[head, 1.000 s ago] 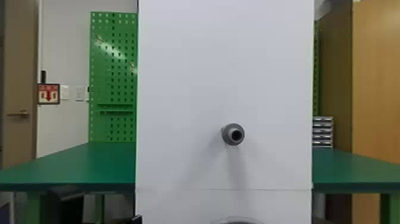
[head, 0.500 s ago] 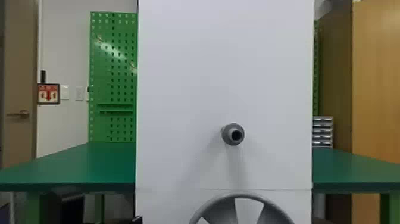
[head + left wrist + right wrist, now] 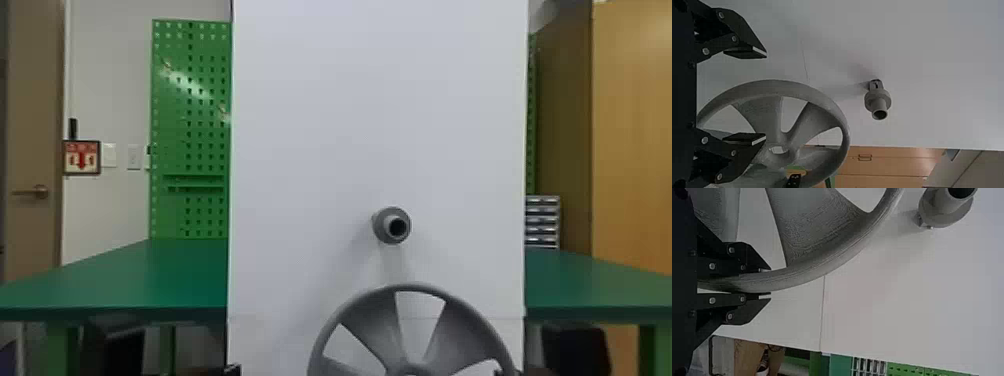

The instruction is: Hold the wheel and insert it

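Observation:
The grey spoked wheel [image 3: 410,335] stands upright at the bottom of the head view, below the grey peg [image 3: 392,226] on the white panel. At its right rim the right gripper [image 3: 512,372] just shows; in the right wrist view this gripper [image 3: 768,282] is closed on the wheel rim [image 3: 805,275], with the peg [image 3: 942,207] farther off. My left gripper [image 3: 232,370] is at the bottom edge, left of the wheel. In the left wrist view the left gripper [image 3: 766,96] is open, holding nothing, near the wheel [image 3: 801,92]; the peg [image 3: 878,102] projects apart from the wheel.
The white panel [image 3: 310,125] rises in front of a green table [image 3: 125,280], which extends to both sides. Behind are a green pegboard [image 3: 200,125], small drawers [image 3: 542,220] and a wooden cabinet [image 3: 630,125].
The wheel has risen from the bottom edge of the head view toward the peg, held by the right gripper. The left gripper has barely moved.

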You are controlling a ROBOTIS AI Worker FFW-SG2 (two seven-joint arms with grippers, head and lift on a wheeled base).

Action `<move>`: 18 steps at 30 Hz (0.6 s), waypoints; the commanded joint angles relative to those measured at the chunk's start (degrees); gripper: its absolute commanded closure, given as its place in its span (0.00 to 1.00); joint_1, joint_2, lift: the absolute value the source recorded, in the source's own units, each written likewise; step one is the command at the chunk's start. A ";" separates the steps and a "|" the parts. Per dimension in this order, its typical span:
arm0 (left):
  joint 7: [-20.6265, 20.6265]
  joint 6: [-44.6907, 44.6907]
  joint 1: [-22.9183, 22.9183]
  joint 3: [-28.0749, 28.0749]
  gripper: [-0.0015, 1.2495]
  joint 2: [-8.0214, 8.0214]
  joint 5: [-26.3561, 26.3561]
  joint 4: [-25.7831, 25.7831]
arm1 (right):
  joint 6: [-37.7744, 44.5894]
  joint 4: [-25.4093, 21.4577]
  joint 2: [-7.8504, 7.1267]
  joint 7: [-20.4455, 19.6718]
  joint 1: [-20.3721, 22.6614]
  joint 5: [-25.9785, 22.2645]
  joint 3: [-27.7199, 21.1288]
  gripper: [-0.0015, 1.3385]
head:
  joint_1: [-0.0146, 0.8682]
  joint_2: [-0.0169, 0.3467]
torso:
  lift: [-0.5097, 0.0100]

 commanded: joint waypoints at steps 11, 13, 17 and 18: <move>0.00 0.03 -0.54 -0.87 0.40 0.52 0.39 0.73 | 9.55 -1.96 -0.96 0.00 -9.04 0.58 0.97 0.85 | 0.02 0.06 | 0.03; 0.00 0.03 -0.54 -0.95 0.40 0.52 0.48 0.82 | 11.31 -2.13 -0.87 0.00 -10.53 0.58 1.15 0.85 | 0.02 0.06 | 0.03; 0.09 -0.06 -0.81 -1.13 0.40 0.61 0.39 0.91 | 14.03 -2.75 -0.78 0.00 -12.82 1.72 1.59 0.85 | 0.02 0.06 | 0.03; 0.09 0.03 -0.81 -1.22 0.40 0.61 0.48 0.91 | 14.12 -2.75 -0.78 0.00 -13.17 1.90 1.59 0.85 | 0.02 0.06 | 0.03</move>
